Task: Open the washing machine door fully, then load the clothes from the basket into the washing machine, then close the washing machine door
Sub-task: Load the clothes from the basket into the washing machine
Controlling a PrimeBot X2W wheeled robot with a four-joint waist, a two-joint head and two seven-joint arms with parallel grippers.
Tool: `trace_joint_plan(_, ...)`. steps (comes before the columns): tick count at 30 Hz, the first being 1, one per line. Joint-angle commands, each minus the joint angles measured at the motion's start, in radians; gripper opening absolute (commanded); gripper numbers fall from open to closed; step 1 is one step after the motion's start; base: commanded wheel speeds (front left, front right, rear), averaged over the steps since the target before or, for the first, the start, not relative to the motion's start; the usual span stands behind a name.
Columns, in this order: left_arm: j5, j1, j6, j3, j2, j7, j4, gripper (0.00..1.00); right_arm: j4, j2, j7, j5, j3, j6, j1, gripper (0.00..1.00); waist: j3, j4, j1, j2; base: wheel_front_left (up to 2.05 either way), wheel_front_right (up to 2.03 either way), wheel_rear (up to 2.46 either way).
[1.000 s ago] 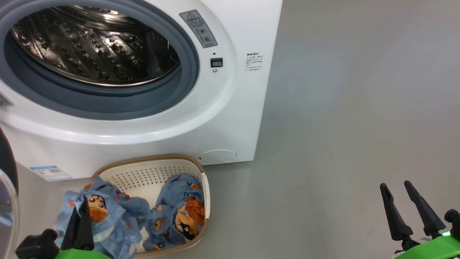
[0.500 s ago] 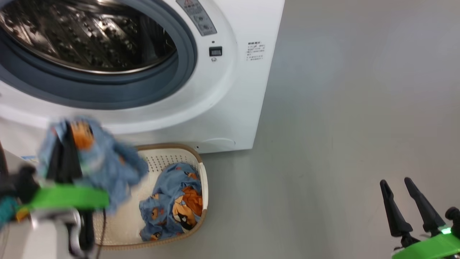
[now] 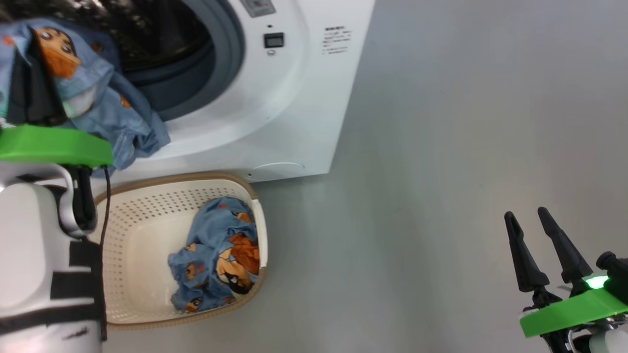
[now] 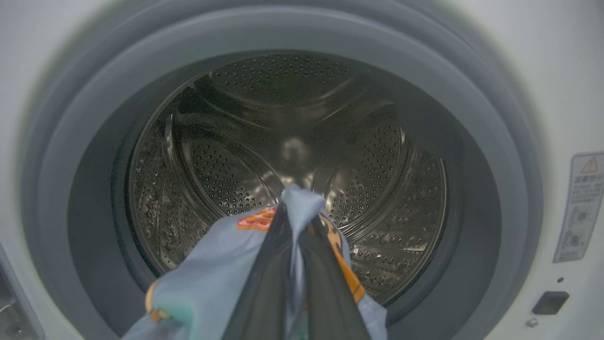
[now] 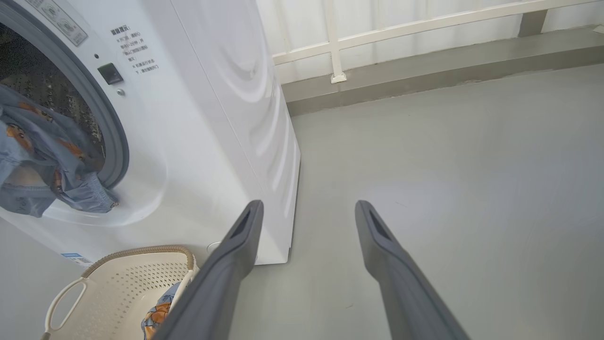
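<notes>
**Now: at the start of loading**

Head view: we've lifted one bundle out of the basket to the washing machine mouth; left gripper clamped on it. 2nd bundle lies in the basket, just below the machine's front. Right gripper, jaws wide & empty, well right of the machine over bare grey floor.

Left wrist: drum dead ahead, empty, so the whole load remains.

Right wrist: white railing on a kerb behind the machine.
</notes>
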Motion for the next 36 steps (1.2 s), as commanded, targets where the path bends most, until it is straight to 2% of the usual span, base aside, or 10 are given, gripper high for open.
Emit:
trace_joint_plan(1, 0.021, -0.046, -0.004, 0.018, 0.047, -0.005, 0.024, 0.00, -0.020, -0.010, -0.005, -0.003, 0.021, 0.003, -0.014, 1.00, 0.023, -0.027, -0.0001, 0.0000, 0.00, 0.00, 0.00)
trace_joint_plan(13, 0.055, -0.274, -0.003, 0.017, 0.112, -0.005, 0.467, 0.00, -0.018, 0.007, -0.005, 0.010, 0.052, 0.003, -0.065, 1.00, 0.094, -0.086, -0.0001, 0.0000, 0.00, 0.00, 0.00)
trace_joint_plan(20, 0.059, -0.389, 0.012, 0.016, 0.152, -0.005, 0.644, 0.00, -0.018, 0.012, -0.005, 0.013, 0.077, 0.003, -0.086, 1.00, 0.129, -0.109, -0.0001, 0.0000, 0.00, 0.00, 0.00)
trace_joint_plan(30, 0.090, -0.470, 0.038, -0.012, 0.206, -0.005, 0.735, 0.00, -0.026, 0.014, -0.005, 0.017, 0.113, 0.003, -0.114, 1.00, 0.165, -0.141, -0.0001, 0.0000, 0.00, 0.00, 0.00)
trace_joint_plan(33, 0.097, -0.496, 0.048, -0.017, 0.218, -0.005, 0.697, 0.00, -0.035, 0.010, -0.005, 0.019, 0.114, 0.003, -0.117, 1.00, 0.178, -0.146, -0.0001, 0.0000, 0.00, 0.00, 0.00)
trace_joint_plan(36, 0.105, -0.510, 0.058, -0.021, 0.220, -0.005, 0.595, 0.00, -0.044, 0.008, -0.005, 0.019, 0.107, 0.003, -0.118, 1.00, 0.193, -0.146, -0.0001, 0.0000, 0.00, 0.00, 0.00)
